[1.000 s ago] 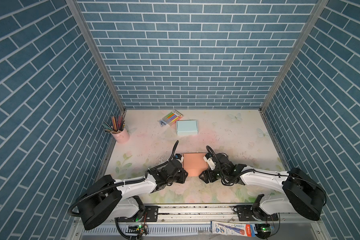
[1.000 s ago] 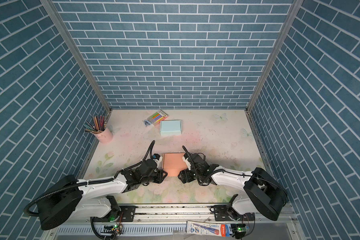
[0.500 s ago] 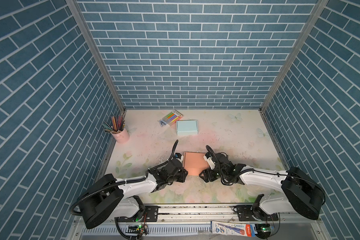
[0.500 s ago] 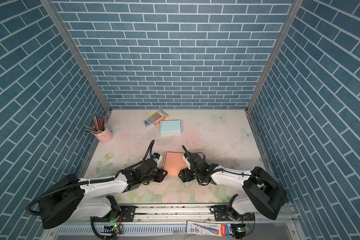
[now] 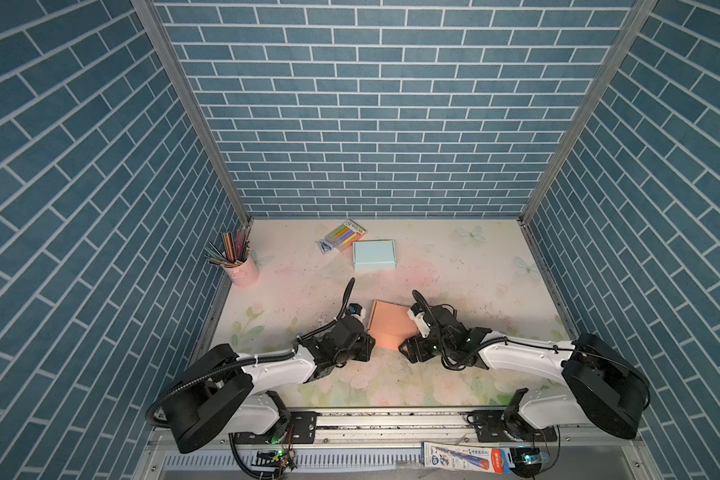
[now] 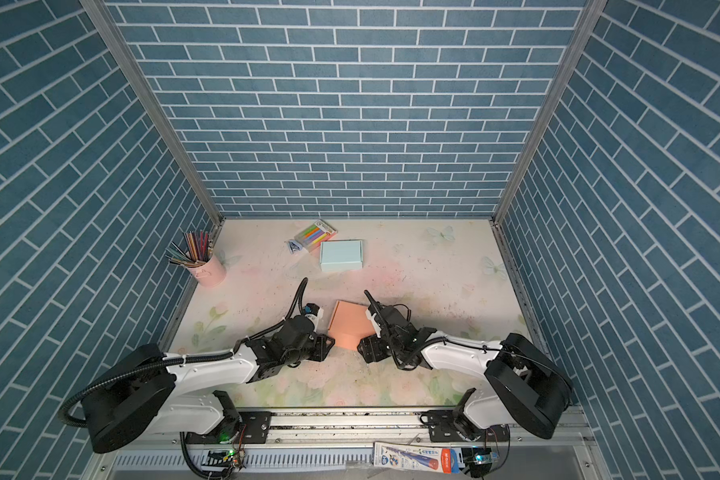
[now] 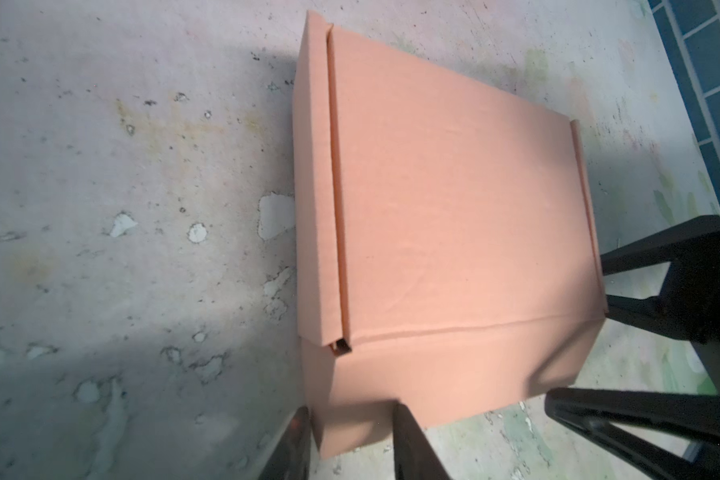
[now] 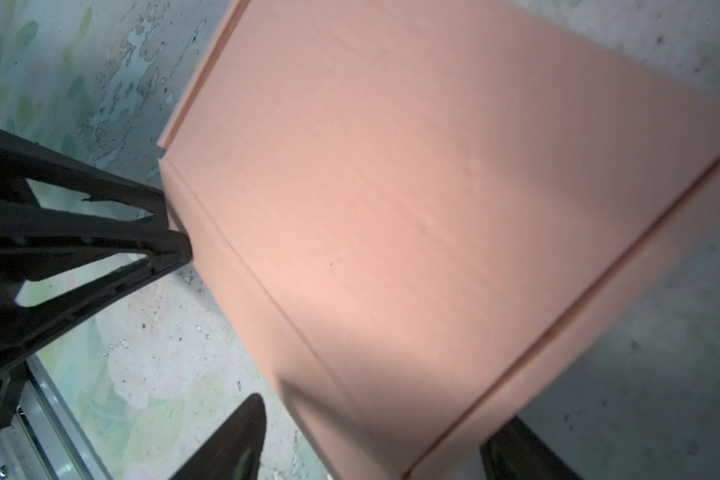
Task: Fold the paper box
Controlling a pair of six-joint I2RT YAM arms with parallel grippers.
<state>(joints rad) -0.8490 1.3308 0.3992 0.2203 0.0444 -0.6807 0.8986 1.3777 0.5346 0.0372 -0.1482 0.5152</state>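
A salmon paper box (image 5: 391, 328) (image 6: 350, 328), folded shut with its lid down, lies on the table front of centre. My left gripper (image 5: 367, 347) (image 6: 329, 343) is at its near left corner. In the left wrist view that corner of the box (image 7: 453, 208) fills the gap of the left gripper (image 7: 352, 444), with both fingers against it. My right gripper (image 5: 406, 350) (image 6: 362, 347) is at the near right corner. In the right wrist view it (image 8: 374, 444) stands open astride the box (image 8: 412, 187), with table showing between one finger (image 8: 233, 440) and the cardboard.
A light blue box (image 5: 373, 255) and a pack of coloured markers (image 5: 345, 235) lie at the back centre. A pink cup of pencils (image 5: 242, 270) stands at the back left. Brick walls enclose three sides. A metal rail (image 5: 391, 419) runs along the front.
The right gripper has edged slightly toward the box's near corner. The box has turned at an angle to the table, and the left gripper has barely moved.
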